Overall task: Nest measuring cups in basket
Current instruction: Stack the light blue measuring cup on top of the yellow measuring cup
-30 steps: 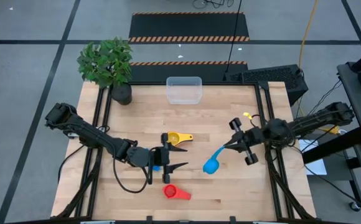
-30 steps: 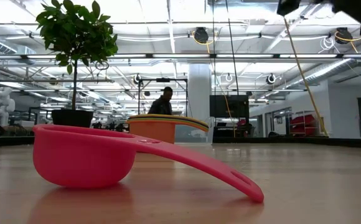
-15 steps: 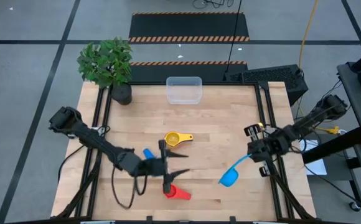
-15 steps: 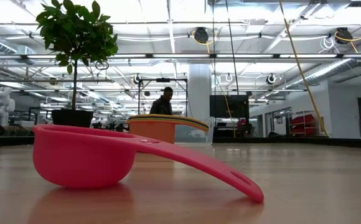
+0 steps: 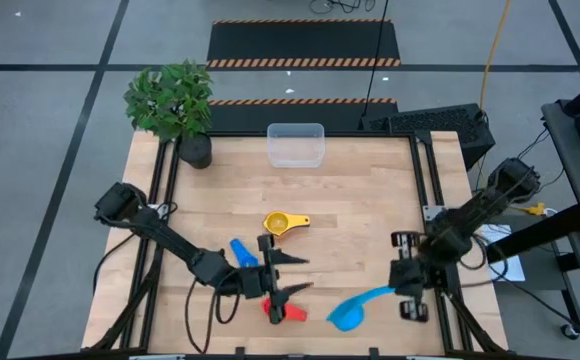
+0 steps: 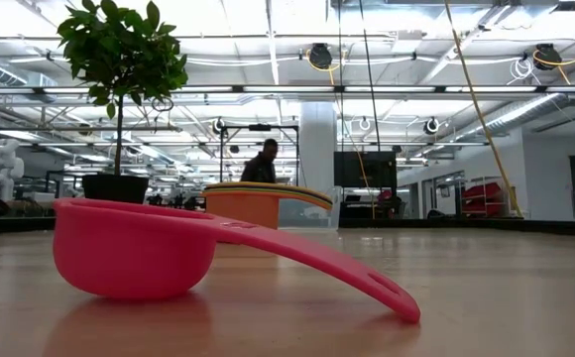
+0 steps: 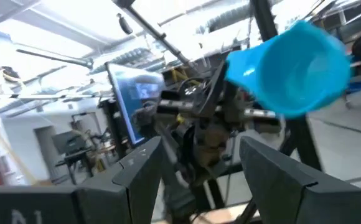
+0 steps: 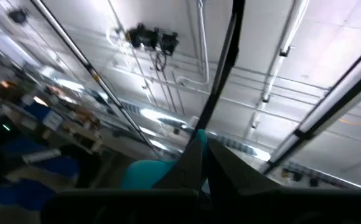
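One light blue cup [image 5: 348, 315] has swung lower, frontward.

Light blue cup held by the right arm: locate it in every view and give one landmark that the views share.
High view: light blue cup near the front edge, right of centre, its handle in the right gripper.
Low view: not in it.
Left wrist view: upper right.
Right wrist view: lower centre, between the fingers.
Shared landmark: the right gripper holding its handle.
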Controlling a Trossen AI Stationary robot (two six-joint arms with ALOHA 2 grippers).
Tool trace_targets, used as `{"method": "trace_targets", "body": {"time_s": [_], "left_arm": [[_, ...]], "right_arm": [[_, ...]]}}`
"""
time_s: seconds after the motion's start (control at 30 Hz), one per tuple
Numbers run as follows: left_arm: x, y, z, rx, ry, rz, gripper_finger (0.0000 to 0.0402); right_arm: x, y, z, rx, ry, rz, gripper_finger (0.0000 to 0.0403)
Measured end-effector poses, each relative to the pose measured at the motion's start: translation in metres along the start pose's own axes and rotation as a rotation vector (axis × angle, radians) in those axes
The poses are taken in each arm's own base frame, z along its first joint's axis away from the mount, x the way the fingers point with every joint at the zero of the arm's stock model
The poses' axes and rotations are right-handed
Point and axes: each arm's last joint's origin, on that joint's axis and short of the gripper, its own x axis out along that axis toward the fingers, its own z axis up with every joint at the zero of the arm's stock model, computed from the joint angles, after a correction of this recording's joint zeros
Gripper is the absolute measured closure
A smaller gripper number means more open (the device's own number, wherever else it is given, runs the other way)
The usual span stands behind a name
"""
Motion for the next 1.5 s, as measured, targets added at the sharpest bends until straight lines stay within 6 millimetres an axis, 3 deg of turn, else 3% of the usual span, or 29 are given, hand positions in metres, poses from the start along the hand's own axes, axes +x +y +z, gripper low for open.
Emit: {"method": "trace_targets", "body": {"time_s": [0.17, 0.33, 0.7, 1.1, 1.5], "left_arm": [[0.011, -0.023, 0.003, 0.063, -0.005, -0.050, 0.0183], [0.016, -0.034, 0.009, 0.100, -0.017, -0.065, 0.0183], [0.020, -0.033, 0.011, 0.004, -0.070, -0.137, 0.0184], [0.020, -0.033, 0.011, -0.026, -0.079, -0.151, 0.0276], [0.024, -0.030, 0.003, 0.009, -0.016, -0.134, 0.0281]], "right_arm": [[0.012, 0.016, -0.001, -0.108, 0.042, -0.025, 0.0403], [0.012, 0.020, 0.013, -0.139, 0.012, -0.022, 0.0403], [0.010, 0.024, 0.019, -0.214, 0.057, -0.051, 0.0403], [0.009, 0.023, 0.017, -0.257, 0.115, -0.076, 0.0403], [0.009, 0.021, 0.016, -0.309, 0.169, -0.125, 0.0403]]}}
